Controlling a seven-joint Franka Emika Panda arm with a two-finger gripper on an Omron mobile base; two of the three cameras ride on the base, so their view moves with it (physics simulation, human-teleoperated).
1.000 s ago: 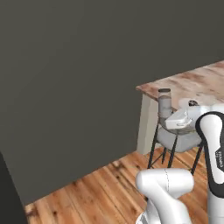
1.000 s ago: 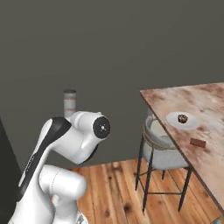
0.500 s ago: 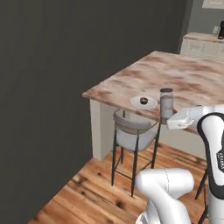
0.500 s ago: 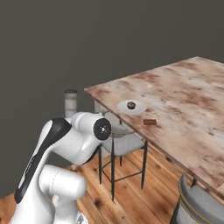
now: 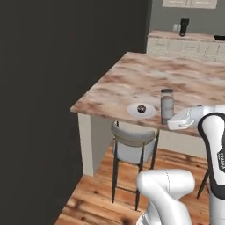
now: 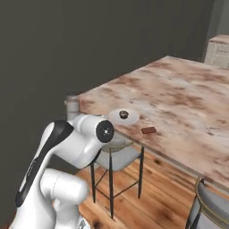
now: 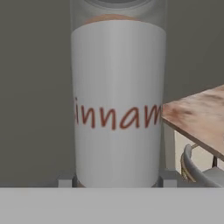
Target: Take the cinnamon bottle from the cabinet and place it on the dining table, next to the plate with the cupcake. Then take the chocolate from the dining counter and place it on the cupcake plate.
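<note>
My gripper (image 7: 117, 181) is shut on the cinnamon bottle (image 7: 118, 105), which stands upright with its white label toward the hand camera. In the left base view the bottle (image 5: 167, 105) hangs at the dining table's near edge, just right of the white plate (image 5: 148, 112) with the dark cupcake (image 5: 141, 108); the gripper (image 5: 169, 119) holds its lower part. In the right base view the bottle (image 6: 71, 105) shows behind the arm, left of the plate (image 6: 115, 117) and cupcake (image 6: 124, 114). The chocolate (image 6: 149, 130) lies on the dining table (image 6: 188, 98) just right of the plate. White cabinets are in view at the back.
A grey-seated stool (image 5: 132, 140) stands under the table's near edge, below the plate. A second stool (image 6: 212, 205) is at the lower right. A dark wall (image 5: 44, 88) runs along the left. A cream back counter (image 5: 184, 44) carries a dark object (image 5: 184, 26).
The whole scene has shifted as the base moved: the table with plate and chocolate now lies closer and more central. The bottle stays in the gripper.
</note>
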